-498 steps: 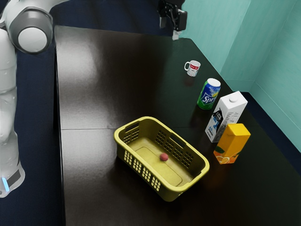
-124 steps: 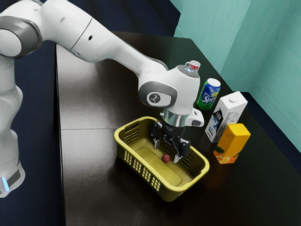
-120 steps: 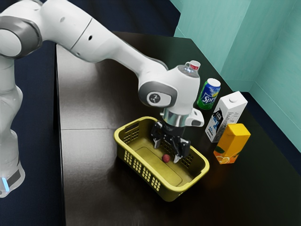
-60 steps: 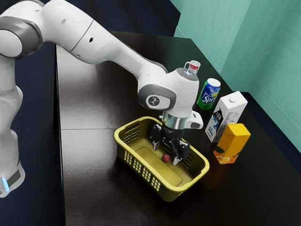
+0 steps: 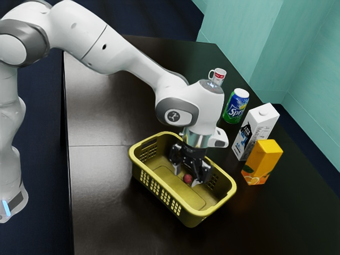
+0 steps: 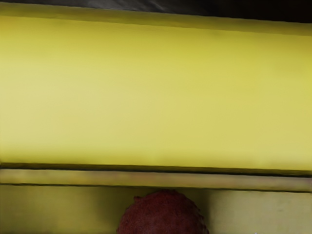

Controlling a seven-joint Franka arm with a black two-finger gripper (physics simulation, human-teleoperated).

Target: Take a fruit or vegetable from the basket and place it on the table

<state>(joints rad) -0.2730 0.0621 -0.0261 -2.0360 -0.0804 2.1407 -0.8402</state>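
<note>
my claw was spread, low in the yellow basket | red fruit sat on the bottom, in the gap | risk: kinda round, off-centre squeeze could've squirted it away lol

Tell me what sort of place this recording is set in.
Possibly a kitchen or dining area: a milk-style carton, an orange juice-style carton and a soda can stand on a dark table.
</note>
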